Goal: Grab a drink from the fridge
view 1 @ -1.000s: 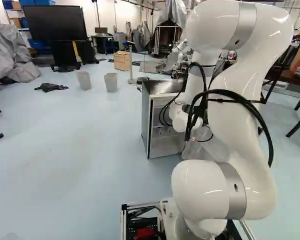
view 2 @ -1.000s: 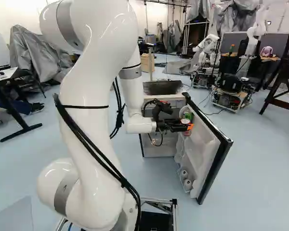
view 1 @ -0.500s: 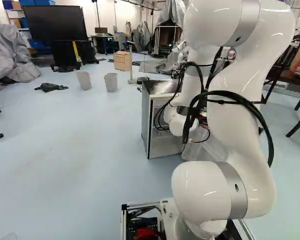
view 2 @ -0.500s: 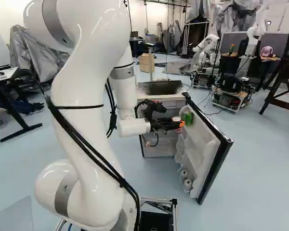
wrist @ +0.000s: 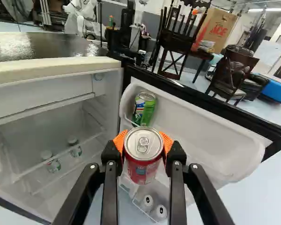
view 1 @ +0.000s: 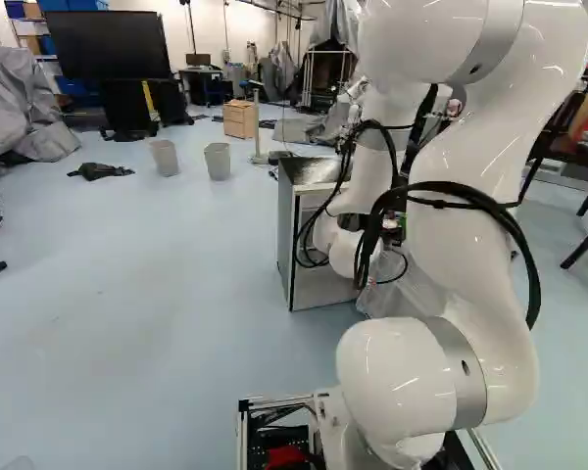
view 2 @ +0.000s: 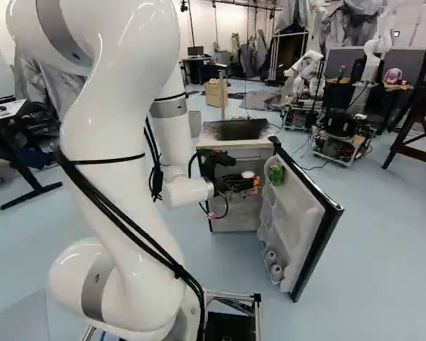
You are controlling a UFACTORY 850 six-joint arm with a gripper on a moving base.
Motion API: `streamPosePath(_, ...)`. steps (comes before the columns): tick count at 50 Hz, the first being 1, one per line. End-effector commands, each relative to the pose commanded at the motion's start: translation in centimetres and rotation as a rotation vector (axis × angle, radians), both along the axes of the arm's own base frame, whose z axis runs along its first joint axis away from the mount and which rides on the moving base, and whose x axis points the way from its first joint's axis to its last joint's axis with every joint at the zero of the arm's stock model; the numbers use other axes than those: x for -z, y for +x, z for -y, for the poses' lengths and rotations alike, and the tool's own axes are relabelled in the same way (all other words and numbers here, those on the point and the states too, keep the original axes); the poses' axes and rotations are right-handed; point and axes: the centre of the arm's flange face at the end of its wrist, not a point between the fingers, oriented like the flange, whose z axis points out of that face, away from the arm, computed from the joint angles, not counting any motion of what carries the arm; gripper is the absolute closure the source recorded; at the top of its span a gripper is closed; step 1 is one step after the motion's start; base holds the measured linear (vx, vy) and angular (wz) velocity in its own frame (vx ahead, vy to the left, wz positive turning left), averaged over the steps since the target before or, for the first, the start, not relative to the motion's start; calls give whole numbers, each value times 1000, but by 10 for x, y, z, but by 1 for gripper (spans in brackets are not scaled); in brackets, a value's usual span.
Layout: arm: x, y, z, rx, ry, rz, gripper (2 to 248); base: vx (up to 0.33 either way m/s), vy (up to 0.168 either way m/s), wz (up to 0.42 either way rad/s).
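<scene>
Retrieval stage: red can (wrist: 141,169) gripped by the tool (wrist: 143,142); further withdrawal from the fridge door (view 2: 298,206) is likely required.

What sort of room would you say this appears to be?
Probably a robotics lab: another robot stands beyond the fridge, and a large black screen and grey covers are also in view.

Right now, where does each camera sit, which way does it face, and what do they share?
Left base view: behind the arm, to its left, facing ahead; arm right of the middle.
Right base view: behind, to its right, facing ahead; arm and gripper show.
Wrist view: on the wrist, along the gripper; fingers gripping the red can.
Both base views share the fridge; right base and wrist share the green can.
</scene>
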Motion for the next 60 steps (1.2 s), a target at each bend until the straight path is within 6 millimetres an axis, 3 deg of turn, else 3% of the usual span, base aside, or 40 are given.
streamPosePath(37,-7,-35,-42,-244,6,-26,150,0,0,0)
streamPosePath(60,-27,-49,-50,-283,11,21,150,0,0,0)
